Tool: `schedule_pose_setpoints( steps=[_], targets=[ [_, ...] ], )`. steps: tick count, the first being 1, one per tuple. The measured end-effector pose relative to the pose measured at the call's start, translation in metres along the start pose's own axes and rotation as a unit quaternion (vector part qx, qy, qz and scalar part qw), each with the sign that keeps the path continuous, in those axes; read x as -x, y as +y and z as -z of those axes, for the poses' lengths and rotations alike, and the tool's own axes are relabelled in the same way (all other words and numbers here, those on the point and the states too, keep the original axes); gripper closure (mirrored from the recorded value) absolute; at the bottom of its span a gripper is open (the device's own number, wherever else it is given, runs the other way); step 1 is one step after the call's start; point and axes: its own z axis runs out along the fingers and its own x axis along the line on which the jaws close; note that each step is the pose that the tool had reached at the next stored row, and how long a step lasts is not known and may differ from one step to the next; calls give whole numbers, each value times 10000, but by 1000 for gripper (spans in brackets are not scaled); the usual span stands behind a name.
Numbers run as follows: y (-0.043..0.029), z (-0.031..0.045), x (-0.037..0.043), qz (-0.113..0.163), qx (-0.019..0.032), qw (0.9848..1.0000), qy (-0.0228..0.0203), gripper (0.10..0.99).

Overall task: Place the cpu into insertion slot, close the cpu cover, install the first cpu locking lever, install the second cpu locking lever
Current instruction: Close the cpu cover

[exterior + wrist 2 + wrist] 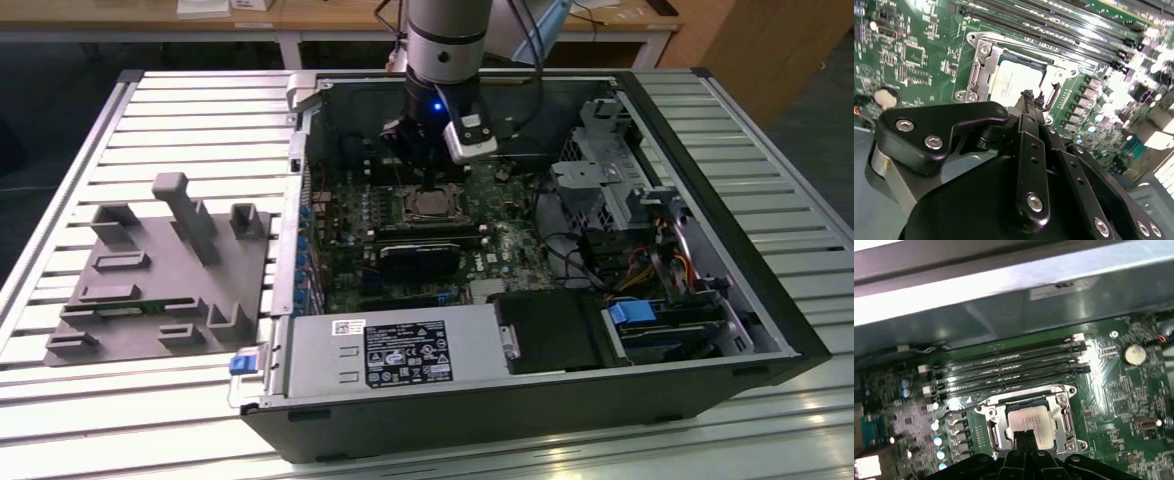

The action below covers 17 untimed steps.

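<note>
Claw (1030, 100) fingers pressed together at the tips, no gap showing, nothing pinched between them. Tips sit low over the cpu (1033, 421); contact vs just above, cannot tell. Cpu lies flat in the insertion slot (1026, 403), silver top up. The cpu cover (1066, 412) looks to be down around it, with the chip showing through the window. A thin wire locking lever (956, 411) sticks out beside the socket toward the capacitors and looks not latched, though I'm not sure. So, as a judgement: chip seated, cover lowered or nearly so, work is at the cover/lever stage. To do it well: press with the joined tips on the metal frame or the lever, not on the chip top. Push straight down and keep the load even so the cover does not skew. Stay off the memory slots (1004, 370) just past the socket. Outward: green motherboard (1114, 390) inside the open computer case (534, 400), which lies on the slatted table (187, 110). In the exterior view the arm (445, 50) comes down from above into the case.
</note>
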Motion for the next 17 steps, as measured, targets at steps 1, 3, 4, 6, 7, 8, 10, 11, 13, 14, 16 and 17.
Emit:
schedule_pose_setpoints(
  steps=[1,3,4,6,7,8,10,11,13,14,16,17],
  targets=[
    [0,0,0,90,-2,10000,2,984],
    [0,-1,0,240,-6,9997,4,984],
    [0,-2,0,278,-5,9996,-7,984],
    [-1,-6,-4,315,8,9995,-83,984],
    [-2,-8,-10,327,17,9994,-135,984],
    [-3,-10,-15,335,25,9993,-183,984],
    [-8,-15,-33,345,40,9990,-277,984],
    [-10,-19,-42,346,46,9989,-304,984],
    [-11,-20,-46,337,46,9989,-308,984],
    [-11,-20,-46,320,46,9990,-308,984],
    [-11,-21,-50,295,46,9991,-310,984],
    [-12,-19,-50,290,46,9991,-310,984]
  ],
)
